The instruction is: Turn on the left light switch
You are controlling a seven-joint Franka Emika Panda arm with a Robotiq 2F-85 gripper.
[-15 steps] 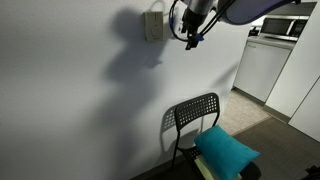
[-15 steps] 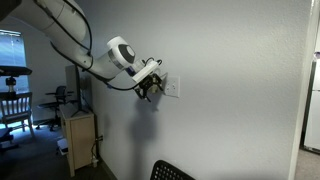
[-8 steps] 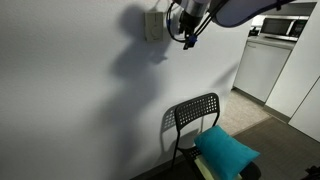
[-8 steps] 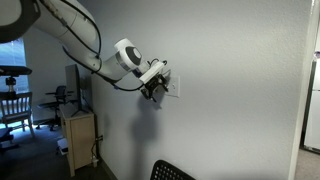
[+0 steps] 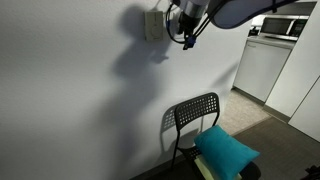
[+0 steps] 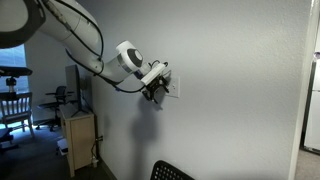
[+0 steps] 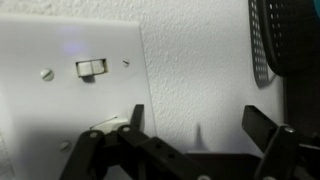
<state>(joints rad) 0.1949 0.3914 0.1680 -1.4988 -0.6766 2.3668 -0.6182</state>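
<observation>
A square white wall plate (image 7: 60, 60) fills the left of the wrist view and also shows in an exterior view (image 6: 175, 87). One small white rocker (image 7: 92, 68) sits between two screws. A second rocker (image 7: 108, 126) shows only partly, right beside one finger; from the plate's turn in this view it looks like the left light switch. My gripper (image 7: 198, 128) is open and empty, with bare wall between its fingers. It hovers close to the wall at the plate's edge in both exterior views (image 6: 156, 90) (image 5: 187, 33).
A pale boxy fixture (image 5: 153, 25) sits on the wall beside the gripper. Below stands a black chair (image 5: 195, 113) with a teal cushion (image 5: 226, 150). A white appliance (image 5: 262, 68) is at the right. A wooden cabinet (image 6: 79, 140) stands by the wall.
The gripper has moved in closer to the wall plate over the last second. It has barely shifted in the last half second and stays open.
</observation>
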